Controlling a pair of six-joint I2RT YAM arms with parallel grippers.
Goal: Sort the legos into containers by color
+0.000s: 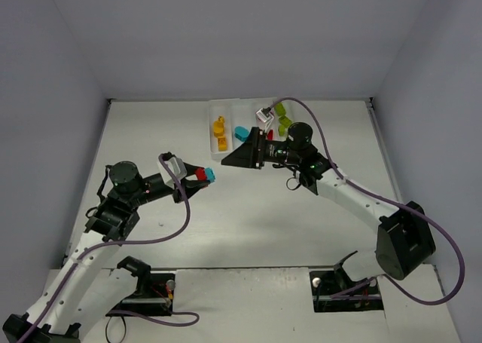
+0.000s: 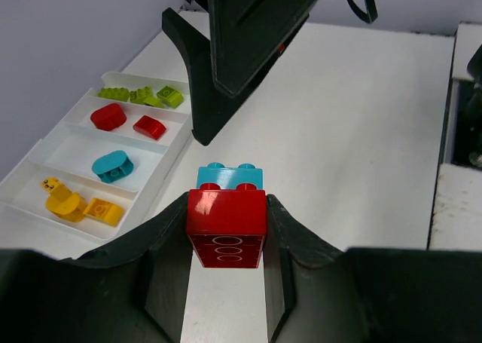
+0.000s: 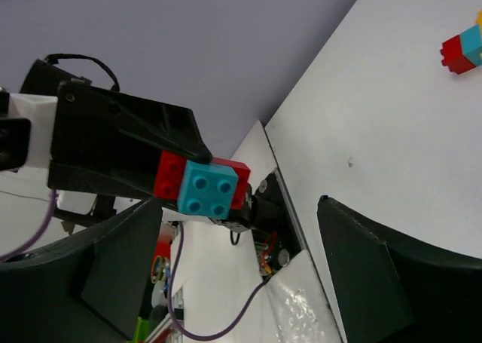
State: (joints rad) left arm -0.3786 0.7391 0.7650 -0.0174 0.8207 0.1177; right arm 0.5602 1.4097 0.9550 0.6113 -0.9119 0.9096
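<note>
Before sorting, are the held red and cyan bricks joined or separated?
Joined: the cyan brick sits flush against the red brick, no gap visible.

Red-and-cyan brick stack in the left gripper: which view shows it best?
Left wrist: the stack fills mid-frame, clamped in the left gripper. Right wrist shows its cyan studded end; top external only a tiny speck.

no readable text, three round hollow tubes moulded in red brick's underside, small face on yellow brick point(image 2: 60, 198)

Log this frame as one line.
left gripper: shut on red-and-cyan stacked plastic brick, off table | right gripper: open, empty, facing it | white four-compartment plastic tray: holds colour-sorted bricks
</note>
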